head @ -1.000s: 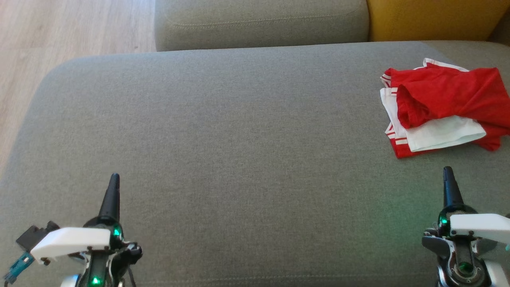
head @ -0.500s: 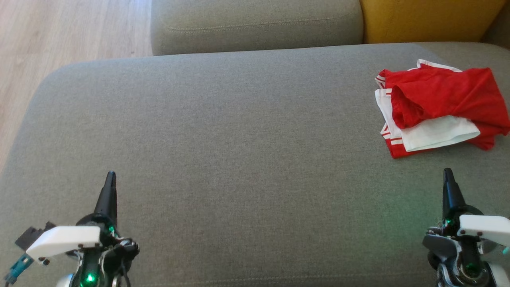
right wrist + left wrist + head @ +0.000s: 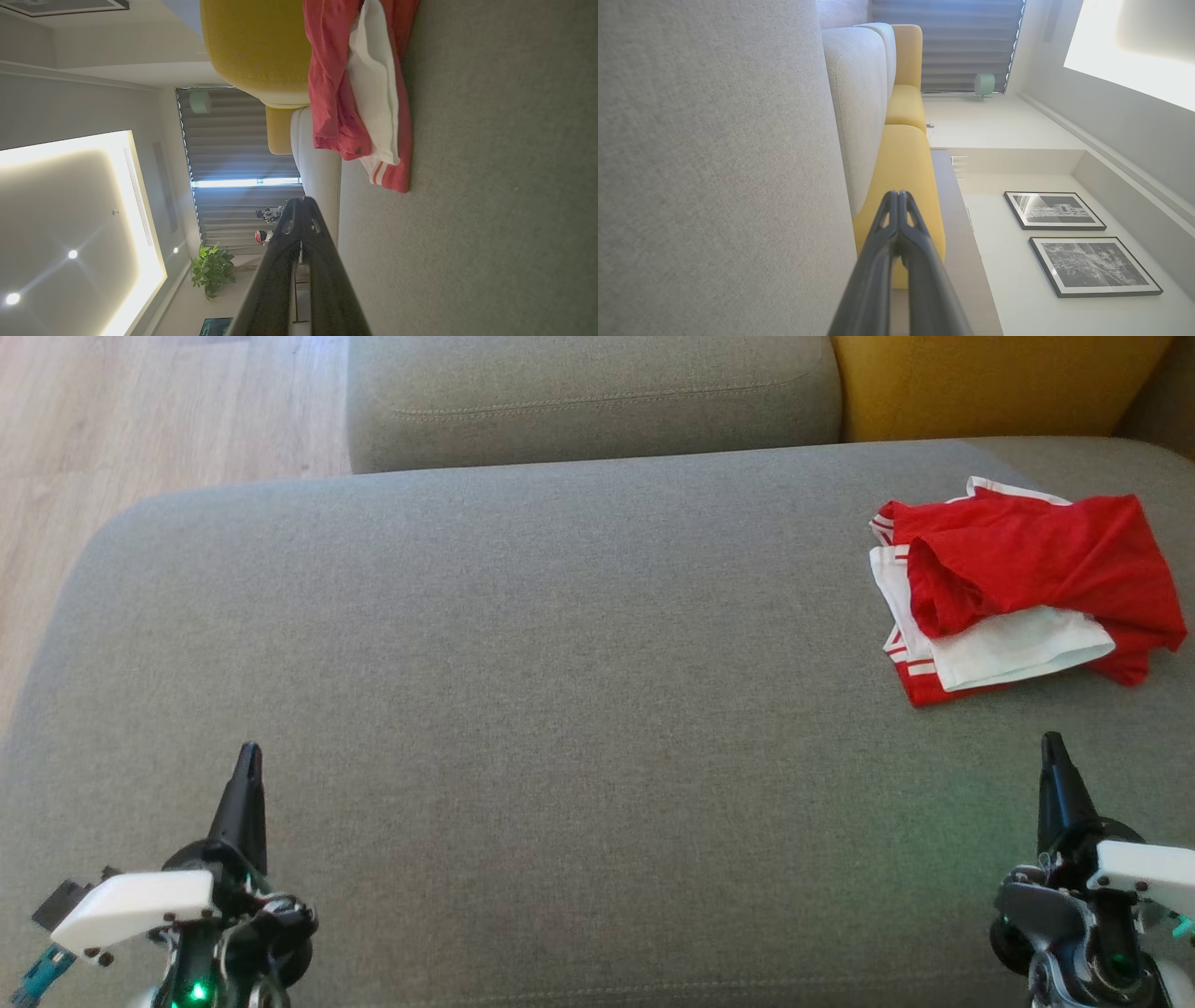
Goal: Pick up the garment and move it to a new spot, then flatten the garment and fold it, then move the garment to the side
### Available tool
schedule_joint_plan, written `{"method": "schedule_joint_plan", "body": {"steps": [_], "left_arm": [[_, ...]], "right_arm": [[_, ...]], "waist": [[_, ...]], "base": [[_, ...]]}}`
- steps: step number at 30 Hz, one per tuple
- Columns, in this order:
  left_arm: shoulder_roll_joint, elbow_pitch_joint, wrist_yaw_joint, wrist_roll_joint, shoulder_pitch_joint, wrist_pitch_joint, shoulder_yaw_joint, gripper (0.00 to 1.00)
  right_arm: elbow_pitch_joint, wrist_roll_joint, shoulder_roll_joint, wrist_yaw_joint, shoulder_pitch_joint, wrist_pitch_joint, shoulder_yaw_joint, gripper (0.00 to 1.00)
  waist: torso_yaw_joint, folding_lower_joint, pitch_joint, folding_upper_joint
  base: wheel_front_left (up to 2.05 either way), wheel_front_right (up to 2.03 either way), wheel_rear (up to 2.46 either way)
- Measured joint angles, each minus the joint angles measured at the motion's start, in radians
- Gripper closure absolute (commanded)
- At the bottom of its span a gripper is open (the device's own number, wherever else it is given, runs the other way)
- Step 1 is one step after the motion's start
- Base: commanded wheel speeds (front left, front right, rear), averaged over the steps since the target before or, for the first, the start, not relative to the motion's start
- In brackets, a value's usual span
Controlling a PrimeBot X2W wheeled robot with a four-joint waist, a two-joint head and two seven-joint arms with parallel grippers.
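The garment (image 3: 1022, 583), red with white panels and striped trim, lies loosely bunched at the far right of the grey seat cushion (image 3: 560, 663). A white layer pokes out from under a red fold. Nothing touches it. Just behind it you have the yellow cushion (image 3: 990, 383), and to that cushion's left the grey back cushion (image 3: 588, 392).

Your right gripper (image 3: 1053, 745) is nearest the garment. It sits at the lower right, short of the cloth's near edge and apart from it, with its two dark fingers pressed together and nothing between them. Your left gripper (image 3: 248, 751) is well away at the lower left, over bare cushion. Its fingers are likewise closed tip to tip and hold nothing. Past the cushion's left edge you can see the wooden floor (image 3: 140, 411).
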State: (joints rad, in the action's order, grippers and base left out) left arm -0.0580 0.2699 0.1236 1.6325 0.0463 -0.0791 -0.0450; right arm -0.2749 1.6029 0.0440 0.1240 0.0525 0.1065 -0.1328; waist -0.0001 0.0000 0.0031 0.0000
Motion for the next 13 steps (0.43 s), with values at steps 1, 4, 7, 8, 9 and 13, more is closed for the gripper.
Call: {"method": "schedule_joint_plan", "body": {"steps": [1,4,7,8,9,13], "left_arm": [[0.000,0.000,0.000,0.000,0.000,0.000,0.000,1.00],[0.000,0.000,0.000,0.000,0.000,0.000,-0.001,1.00],[0.000,0.000,0.000,0.000,0.000,-0.004,-0.001,1.00],[0.000,0.000,0.000,0.000,0.000,-0.004,-0.001,1.00],[0.000,0.000,0.000,0.000,0.000,-0.004,-0.002,1.00],[0.001,0.000,0.000,0.000,0.000,-0.005,-0.002,1.00]], "right_arm": [[0.000,0.000,0.000,0.000,0.000,0.000,0.000,1.00],[0.000,0.000,0.000,0.000,0.000,0.001,0.000,1.00],[0.000,0.000,0.000,0.000,0.000,0.001,0.000,1.00],[0.000,0.000,0.000,0.000,0.000,0.001,0.000,1.00],[0.000,0.000,0.000,0.000,0.000,0.001,0.000,1.00],[0.000,0.000,0.000,0.000,0.000,0.001,0.000,1.00]], "waist": [[0.000,0.0000,0.000,0.0000],[0.000,0.0000,0.000,0.0000],[0.000,0.0000,0.000,0.0000],[0.000,0.0000,0.000,0.0000],[0.000,0.0000,0.000,0.0000],[0.000,0.0000,0.000,0.0000]], "base": [[0.00,0.00,0.00],[0.00,0.00,0.00],[0.00,0.00,0.00],[0.00,0.00,0.00],[0.00,0.00,0.00],[0.00,0.00,0.00]]}}
